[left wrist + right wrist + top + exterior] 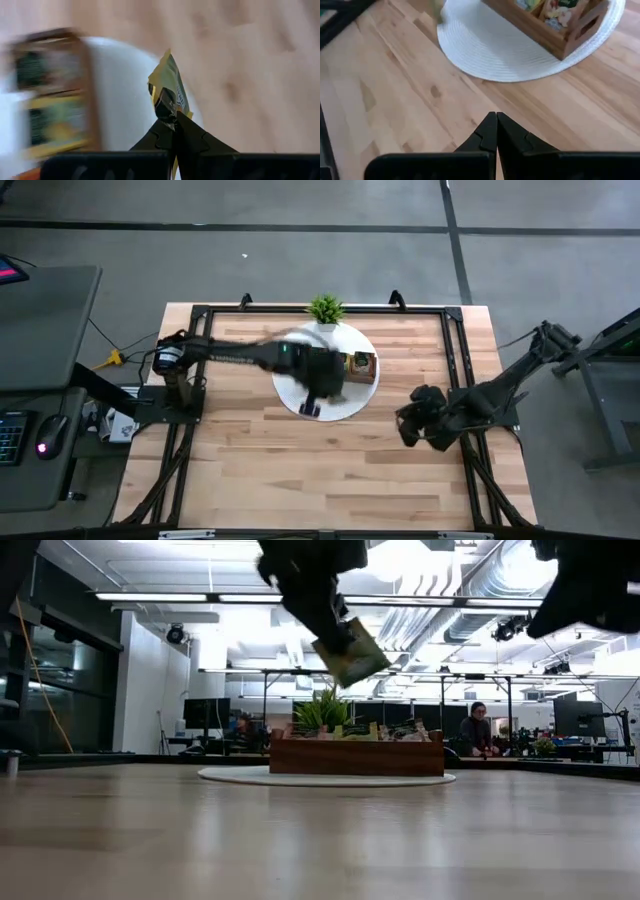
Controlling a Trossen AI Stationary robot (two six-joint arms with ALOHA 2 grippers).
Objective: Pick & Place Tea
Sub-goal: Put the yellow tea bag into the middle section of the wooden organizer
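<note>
My left gripper hangs high over the round white mat, shut on one yellow-green tea sachet. The same sachet stands up between the left fingers in the left wrist view. The brown wooden tray rests on the mat and holds more sachets in its compartments. My right gripper is shut on nothing, held above the bare wood near the table's right edge. My left gripper pinches the yellow-green sachet by one edge between its two fingers. The fingers come from above, pointing down. The sachet is lifted clear of the table and hangs tilted below the fingertips.
A small green potted plant stands at the mat's far edge, behind the tray. A black metal frame runs around the tabletop. Bare wood spreads across the near half. People sit at desks in the room beyond.
</note>
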